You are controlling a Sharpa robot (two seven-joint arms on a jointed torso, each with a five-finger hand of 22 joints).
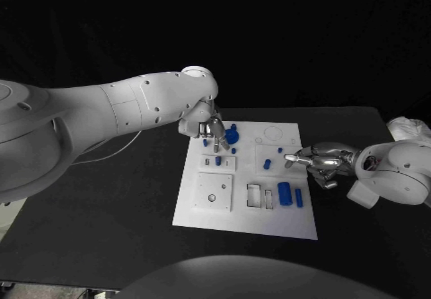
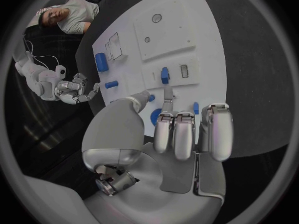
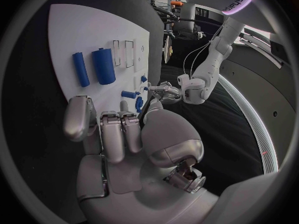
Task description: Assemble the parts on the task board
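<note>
The white task board (image 1: 235, 215) lies mid-table. My left hand (image 1: 209, 128) hovers over its far left corner, fingers curled down, holding nothing. In the left wrist view the left hand (image 2: 181, 129) has its thumb by a round blue part (image 2: 154, 117) and a fingertip near a blue piece (image 2: 164, 75) standing in a slot. My right hand (image 1: 319, 162) sits at the board's right edge, one finger pointing inward, nothing in it. Two blue cylinders (image 1: 284, 190) (image 1: 299, 197) lie near the right hand, and a small blue peg (image 1: 268, 164) lies further in.
A raised white square plate with holes (image 1: 213, 190) sits on the board's near left, and rectangular slots (image 1: 260, 195) lie beside it. A ring outline (image 1: 271, 132) marks the far right corner. A crumpled white object (image 1: 408, 128) lies at the black table's right edge.
</note>
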